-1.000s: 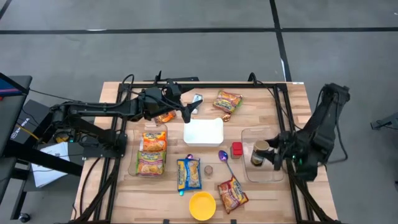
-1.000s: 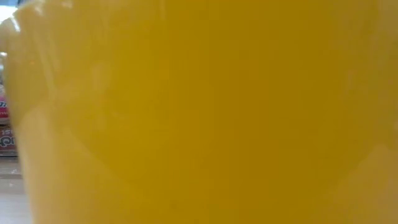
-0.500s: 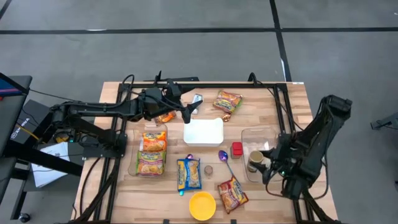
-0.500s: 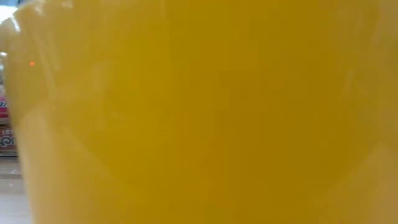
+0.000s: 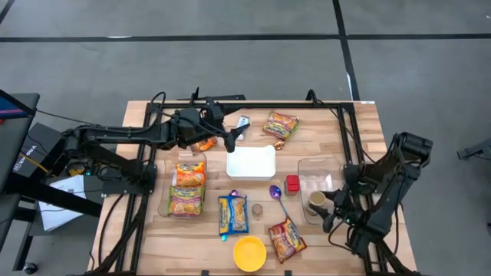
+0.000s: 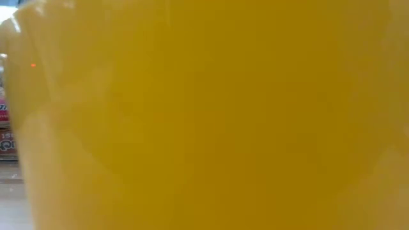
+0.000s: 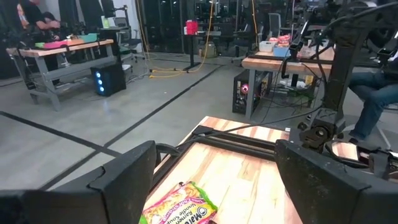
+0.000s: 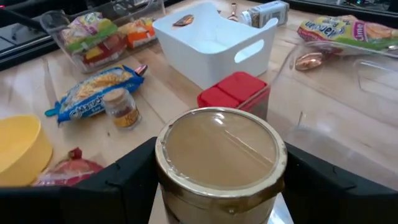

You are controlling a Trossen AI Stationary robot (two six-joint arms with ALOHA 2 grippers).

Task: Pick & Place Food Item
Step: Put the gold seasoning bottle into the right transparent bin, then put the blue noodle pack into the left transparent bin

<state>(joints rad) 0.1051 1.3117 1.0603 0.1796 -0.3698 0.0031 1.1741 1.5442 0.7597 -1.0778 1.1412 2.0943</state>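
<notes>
Standing upright between the fingers of the right gripper (image 8: 217, 180) is a jar (image 8: 219, 163) with a gold rim and a clear seal over a tan filling; the two dark fingers (image 8: 127, 180) press against its sides, clamped on it. From above, the jar (image 5: 316, 202) sits at the near end of a clear tray (image 5: 318, 167) by the table's (image 5: 360, 130) right edge, just beside a small red box (image 5: 292, 184). The right gripper (image 5: 325, 207) reaches in from the right edge, its arm folded low over the table's right rail.

Across the table the left gripper (image 5: 227, 139) hangs above the far middle, beside a white bin (image 5: 251, 162), with its arm stretched level from the left edge. Its fingers (image 7: 118, 180) stand wide apart and hold nothing; an orange noodle packet (image 7: 180, 205) lies on the wood under them.

A yellow bowl (image 5: 249, 253) sits at the near edge and fills the whole low view.
</notes>
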